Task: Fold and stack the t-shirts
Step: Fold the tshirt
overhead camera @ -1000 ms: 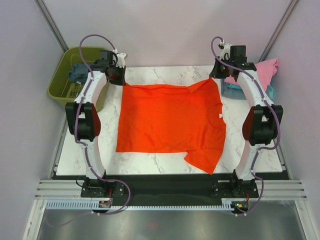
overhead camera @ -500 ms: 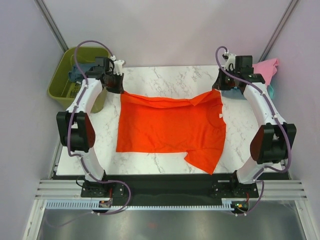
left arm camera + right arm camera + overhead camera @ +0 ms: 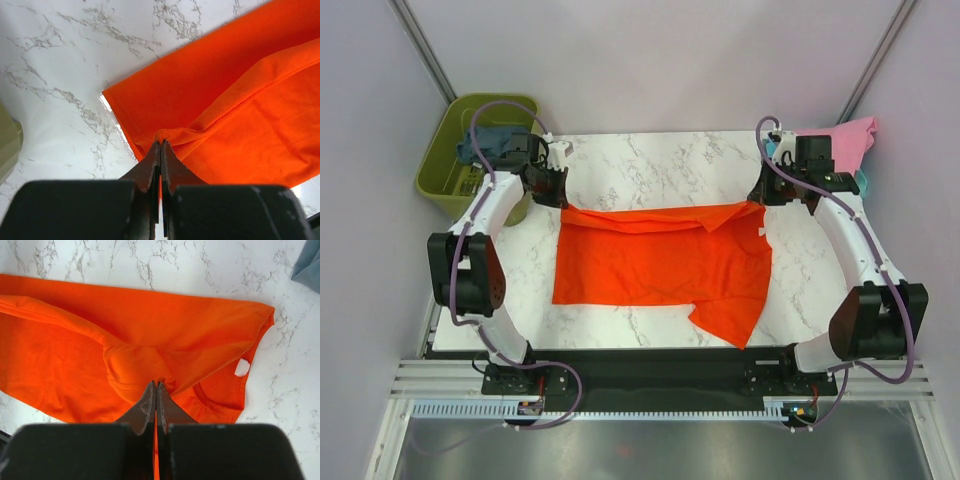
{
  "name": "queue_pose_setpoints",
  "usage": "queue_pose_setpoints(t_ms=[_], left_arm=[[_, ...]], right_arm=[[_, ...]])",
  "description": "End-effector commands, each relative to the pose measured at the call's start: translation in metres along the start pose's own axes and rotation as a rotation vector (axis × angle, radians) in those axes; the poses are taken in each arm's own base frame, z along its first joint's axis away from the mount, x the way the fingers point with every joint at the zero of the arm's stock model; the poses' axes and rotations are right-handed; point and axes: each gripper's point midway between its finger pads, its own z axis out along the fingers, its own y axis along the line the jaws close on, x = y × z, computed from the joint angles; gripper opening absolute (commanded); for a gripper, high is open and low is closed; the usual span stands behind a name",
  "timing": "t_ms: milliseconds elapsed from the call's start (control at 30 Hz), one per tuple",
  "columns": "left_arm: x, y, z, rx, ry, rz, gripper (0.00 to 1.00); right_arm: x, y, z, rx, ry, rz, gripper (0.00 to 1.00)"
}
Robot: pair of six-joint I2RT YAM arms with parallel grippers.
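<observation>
Both pairs of fingers are pressed fully together, each pinching a small bunch of the bright orange-red cotton t-shirt (image 3: 660, 265). The left fingers (image 3: 155, 157) hold its far hem corner at 10 o'clock on the white marble table (image 3: 650, 160). The right fingers (image 3: 150, 400) hold gathered cloth by the collar and sleeve at 2 o'clock.

The main risk looks like a slip: each grip catches only a thin nip of soft fabric, and drag from the cloth lying on the table could pull a corner free. A skewed fold is another risk if one arm travels further toward 6 o'clock than the other. The right-hand bunch could also trap the far sleeve in a lump inside the fold.

The shirt lies mid-table, collar toward 3 o'clock. Its far edge is raised and doubled over, with diagonal creases between the two grips. The near part lies flat, and one sleeve points to 5 o'clock, reaching the table's near edge.
</observation>
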Motion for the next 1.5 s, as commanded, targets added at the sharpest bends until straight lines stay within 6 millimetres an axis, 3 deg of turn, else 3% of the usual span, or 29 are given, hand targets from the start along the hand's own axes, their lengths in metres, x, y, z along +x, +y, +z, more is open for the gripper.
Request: queue_pose_setpoints(t_ms=[0,367,400,467,500,600,733,867,900,1000,1033,1100,1133,1167,1233,1467], left_arm=[[-0.003,-0.005,-0.017,0.008,-0.042,0.047,0.02],[0.023,0.003,0.008,0.002,0.039,0.013,0.02],[0.023,0.003,0.008,0.002,0.039,0.013,0.02],[0.024,0.005,0.014,0.004,0.051,0.009,0.02],[0.035,0.008,0.008,-0.034,0.105,-0.063,0.25],[0.036,0.009,0.001,-0.034,0.110,-0.083,0.32],[0.024,0.007,-0.015,-0.049,0.061,-0.077,0.36],[-0.001,0.002,-0.029,-0.044,-0.017,-0.083,0.39],[-0.011,0.000,-0.032,-0.032,-0.045,-0.091,0.48],[-0.026,0.000,-0.021,0.003,-0.061,-0.099,0.48],[-0.017,0.003,-0.005,0.014,-0.006,-0.119,0.47],[-0.023,0.005,0.007,0.042,0.008,-0.118,0.45],[-0.021,0.003,0.012,0.065,0.024,-0.120,0.45],[-0.010,0.004,0.028,0.092,0.077,-0.142,0.43],[-0.009,0.000,0.041,0.139,0.110,-0.173,0.41],[0.015,-0.015,0.054,0.218,0.181,-0.208,0.38]], right_arm=[[0.003,0.011,-0.015,-0.028,-0.025,0.000,0.00],[0.060,0.007,0.001,-0.055,0.093,0.046,0.01],[0.059,0.008,0.001,-0.059,0.092,0.044,0.19],[0.055,0.010,0.001,-0.072,0.083,0.037,0.39],[0.051,0.010,0.000,-0.071,0.075,0.035,0.52],[0.028,0.011,-0.005,-0.059,0.027,0.004,0.64],[0.023,0.012,-0.002,-0.069,0.028,-0.008,0.66],[0.032,0.007,0.012,-0.070,0.058,-0.016,0.66],[0.035,0.006,0.016,-0.069,0.065,-0.020,0.66],[0.039,0.001,0.032,-0.066,0.094,-0.015,0.66],[0.033,0.002,0.034,-0.072,0.088,-0.017,0.66],[0.034,0.002,0.046,-0.080,0.112,-0.013,0.66],[0.026,0.004,0.047,-0.086,0.101,-0.027,0.66],[0.028,0.003,0.056,-0.086,0.119,-0.031,0.66],[0.026,-0.002,0.067,-0.071,0.135,-0.035,0.66],[0.023,-0.013,0.105,-0.064,0.156,-0.028,0.65]])
